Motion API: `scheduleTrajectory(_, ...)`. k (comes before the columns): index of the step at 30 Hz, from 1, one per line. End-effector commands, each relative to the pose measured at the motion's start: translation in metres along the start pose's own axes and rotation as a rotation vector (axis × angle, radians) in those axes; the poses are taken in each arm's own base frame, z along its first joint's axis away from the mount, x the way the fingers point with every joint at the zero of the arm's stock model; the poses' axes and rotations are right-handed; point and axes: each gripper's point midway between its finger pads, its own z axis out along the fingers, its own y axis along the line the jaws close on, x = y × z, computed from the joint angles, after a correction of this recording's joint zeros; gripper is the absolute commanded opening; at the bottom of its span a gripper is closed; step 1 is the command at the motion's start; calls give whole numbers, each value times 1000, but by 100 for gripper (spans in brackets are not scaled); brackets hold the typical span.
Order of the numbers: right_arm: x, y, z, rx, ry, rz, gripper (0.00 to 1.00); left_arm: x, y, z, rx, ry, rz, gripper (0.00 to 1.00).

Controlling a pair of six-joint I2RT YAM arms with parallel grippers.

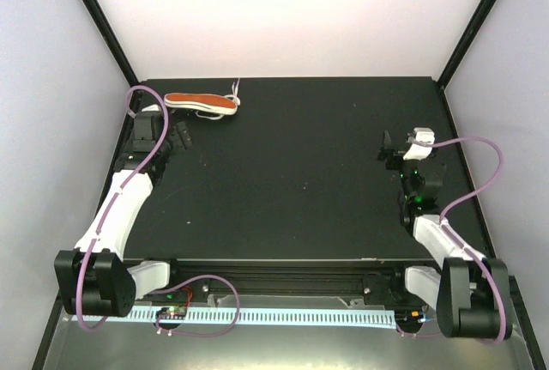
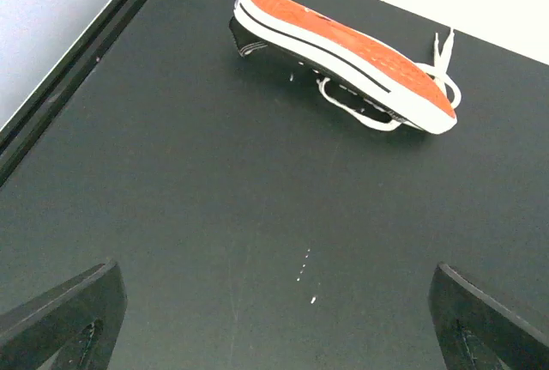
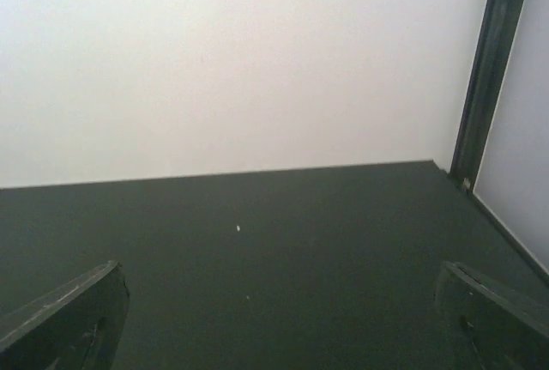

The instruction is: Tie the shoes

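One small sneaker (image 2: 343,57) lies tipped over, orange sole up, in the far left corner of the tabletop (image 1: 300,172). It's just ahead of the left gripper (image 1: 174,136), jaws spread wide, nothing in them. The right gripper (image 1: 390,151) is well apart on the right, also spread and empty. The shoe looks light, with soft canvas and a grippy rubber rim, so I'd grab the rim. The floppy laces (image 2: 443,48) look partly trapped underneath, and the back wall's close.

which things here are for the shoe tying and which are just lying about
For the job: sneaker, orange sole showing; white laces; left gripper; right gripper.
Just there: black table; purple cables; white perforated strip.
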Motion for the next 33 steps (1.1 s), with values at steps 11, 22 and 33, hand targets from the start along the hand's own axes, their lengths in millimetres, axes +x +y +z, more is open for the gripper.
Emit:
scheduleTrajectory(11, 6, -52, -47, 331, 55, 344, 100, -12, -57, 32, 272, 21, -108, 99)
scheduleTrajectory(22, -19, -18, -47, 122, 11, 303, 100, -22, -36, 170, 270, 246, -379, 95)
scheduleTrajectory(33, -23, -10, -35, 76, 26, 272, 100, -40, -8, 242, 182, 252, -476, 94)
